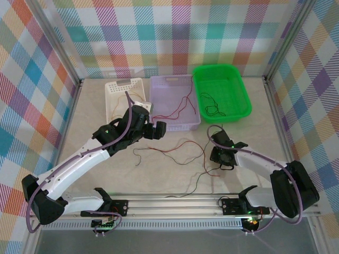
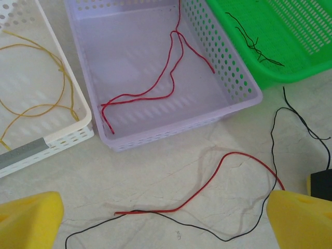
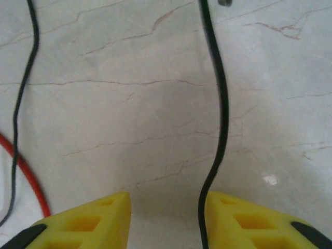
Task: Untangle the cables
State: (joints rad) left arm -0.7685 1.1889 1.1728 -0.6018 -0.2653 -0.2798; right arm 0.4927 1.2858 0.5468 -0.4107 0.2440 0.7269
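Since black seems bound for the green tray point(image 1: 244, 100), the right hand point(image 3: 166, 207) straddles a black cable point(image 3: 224, 119), part-spread, unpinched; the left hand point(image 2: 166, 207) is spread wide.

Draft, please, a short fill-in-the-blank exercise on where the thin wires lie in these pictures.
The thin yellow-orange wire lies in the ___ perforated plastic basket. The lavender perforated plastic basket holds a thin ___ wire. A thin black wire lies in the ___ mesh plastic basket. Missing: white; red; green.
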